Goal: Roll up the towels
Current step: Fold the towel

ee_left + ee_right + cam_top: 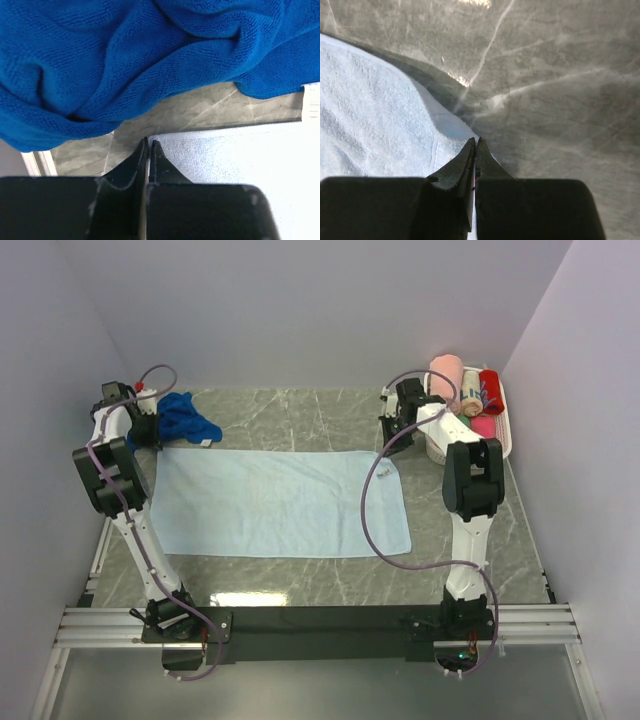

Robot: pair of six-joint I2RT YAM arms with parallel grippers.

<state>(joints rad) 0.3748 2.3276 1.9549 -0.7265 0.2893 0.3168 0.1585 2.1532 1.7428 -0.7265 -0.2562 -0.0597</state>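
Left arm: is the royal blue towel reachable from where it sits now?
Probably yes. The royal blue towel lies bunched just beyond the shut jaws of the left arm, with only a strip of bare table between. The jaws would need to open first.

Spread flat mid-way across the table, the pale blue towel has its long side running left-right. The royal blue towel sits crumpled in a heap just beyond its far left corner.

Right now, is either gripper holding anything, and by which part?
Both hold the pale blue towel: right gripper pinches its far right corner, raised slightly; left gripper its far left corner.
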